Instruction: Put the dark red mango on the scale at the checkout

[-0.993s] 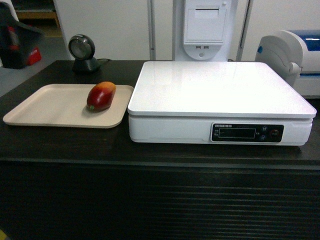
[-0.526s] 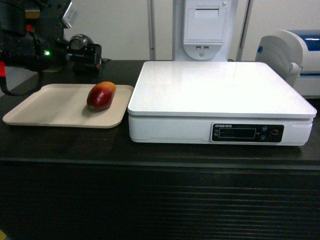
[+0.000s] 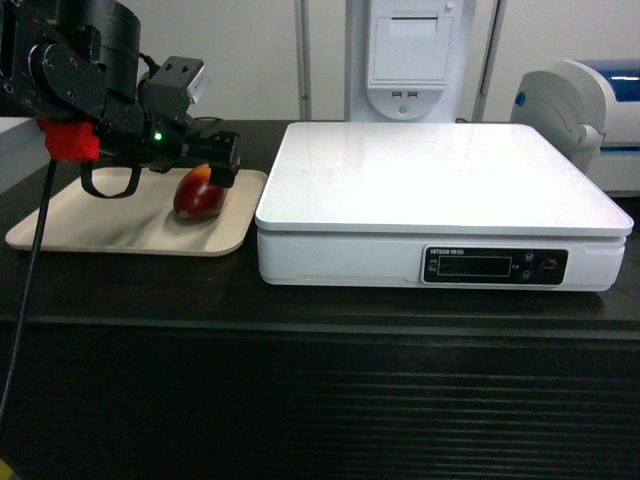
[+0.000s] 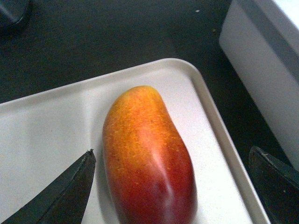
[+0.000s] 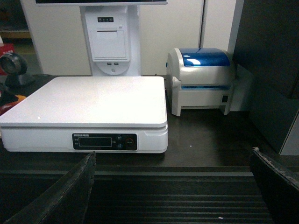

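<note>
The dark red mango (image 4: 148,158) looks smooth and slippery; the left gripper (image 4: 173,186) has wide-open fingers and should hold its fat middle.

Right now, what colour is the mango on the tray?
The mango is deep red fading to yellow-orange at one end, clearest in the left wrist view.

Pale wall panels (image 3: 250,50) stand behind a white-and-blue printer (image 5: 203,79).

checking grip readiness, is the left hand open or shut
Open: in the left wrist view the left hand has its fingers spread either side of the dark red mango, not touching.
</note>
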Available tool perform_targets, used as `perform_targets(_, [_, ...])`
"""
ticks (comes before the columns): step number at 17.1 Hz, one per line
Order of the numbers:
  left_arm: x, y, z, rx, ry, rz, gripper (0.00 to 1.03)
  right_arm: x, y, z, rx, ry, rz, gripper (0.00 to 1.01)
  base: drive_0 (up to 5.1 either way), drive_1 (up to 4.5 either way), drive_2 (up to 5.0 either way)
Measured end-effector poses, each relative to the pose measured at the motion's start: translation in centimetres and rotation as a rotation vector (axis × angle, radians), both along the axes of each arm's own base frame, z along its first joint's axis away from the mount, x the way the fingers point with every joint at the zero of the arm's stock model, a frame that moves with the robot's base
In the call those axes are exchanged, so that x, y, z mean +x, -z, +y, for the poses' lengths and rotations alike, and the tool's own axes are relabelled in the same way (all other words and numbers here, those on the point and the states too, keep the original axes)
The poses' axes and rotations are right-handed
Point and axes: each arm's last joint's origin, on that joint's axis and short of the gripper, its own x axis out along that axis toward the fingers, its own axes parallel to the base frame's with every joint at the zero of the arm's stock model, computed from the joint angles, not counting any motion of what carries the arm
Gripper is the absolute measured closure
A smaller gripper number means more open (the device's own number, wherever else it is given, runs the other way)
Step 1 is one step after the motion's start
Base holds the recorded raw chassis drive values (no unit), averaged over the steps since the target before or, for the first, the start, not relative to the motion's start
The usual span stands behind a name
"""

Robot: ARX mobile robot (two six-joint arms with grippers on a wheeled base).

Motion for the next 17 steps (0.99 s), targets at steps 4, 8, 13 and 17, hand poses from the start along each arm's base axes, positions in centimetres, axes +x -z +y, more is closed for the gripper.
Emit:
perform_targets(4, [0.9,1.5,1.2,0.018,-0.045,0.054,0.05,0.0,0.0,0.0,0.000,0.000,0.000,0.03,0.0,0.00,0.0])
perform_targets(8, [1.3,1.7,1.9,-0.045,-0.017,0.109,0.05,0.0,0.0,0.0,0.000,0.000,0.000,0.03,0.0,0.00,0.0])
perform_targets(13, [1.6,3.2,1.6,-0.060,0.029,0.156,0.05,0.0,0.0,0.0,0.000,0.000,0.000,0.03,0.0,0.00,0.0])
perform_targets(17, [2.0,3.5,1.6,-0.046,0.036,0.143,0.10,0.0,0.0,0.0,0.000,0.000,0.000,0.03,0.0,0.00,0.0])
